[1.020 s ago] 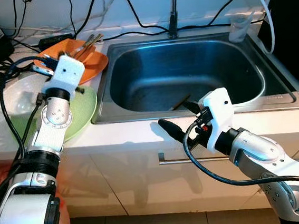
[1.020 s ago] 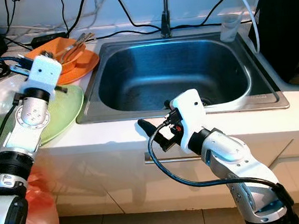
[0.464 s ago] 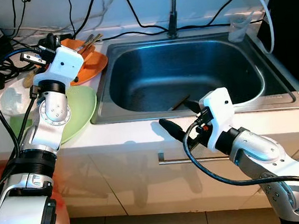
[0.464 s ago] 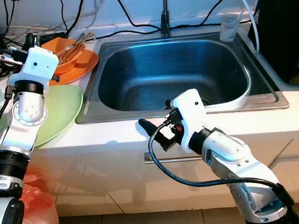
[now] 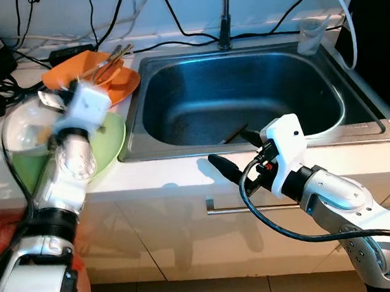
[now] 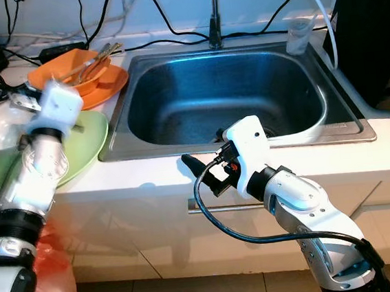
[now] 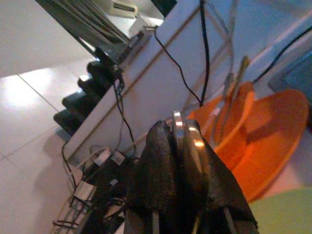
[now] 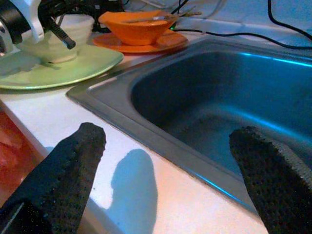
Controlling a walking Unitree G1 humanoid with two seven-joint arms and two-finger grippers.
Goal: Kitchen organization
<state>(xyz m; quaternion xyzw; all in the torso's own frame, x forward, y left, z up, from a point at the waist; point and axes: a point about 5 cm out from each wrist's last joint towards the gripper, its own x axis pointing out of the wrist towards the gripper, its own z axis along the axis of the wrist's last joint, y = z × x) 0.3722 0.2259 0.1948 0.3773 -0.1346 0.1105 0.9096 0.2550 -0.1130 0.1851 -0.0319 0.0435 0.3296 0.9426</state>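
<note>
The stainless sink (image 5: pixel 239 97) takes up the upper middle of the left eye view, with a dark thin utensil (image 5: pixel 235 134) lying on its floor near the front wall. To its left on the white counter (image 5: pixel 170 176) lies a pale green plate (image 5: pixel 108 144), and on it, at the left edge of the frame, a white bowl (image 5: pixel 24 131). Behind these, in the upper left, an orange bowl (image 5: pixel 84 68) holding chopsticks (image 5: pixel 114 57) sits on an orange plate (image 5: pixel 125 82).

The left gripper (image 7: pixel 183 161) is blurred over the white bowl in the eye views; in the left wrist view its fingers are pressed together on a thin shiny piece (a metal utensil, apparently). The right gripper (image 8: pixel 170 161) hangs at the lower middle of the eye views, just over the counter's front edge before the sink, fingers spread wide and empty.

The step in hand looks like carrying that utensil among the dishes. Next it needs a steady, slow placement, clear of the white bowl's rim.
</note>
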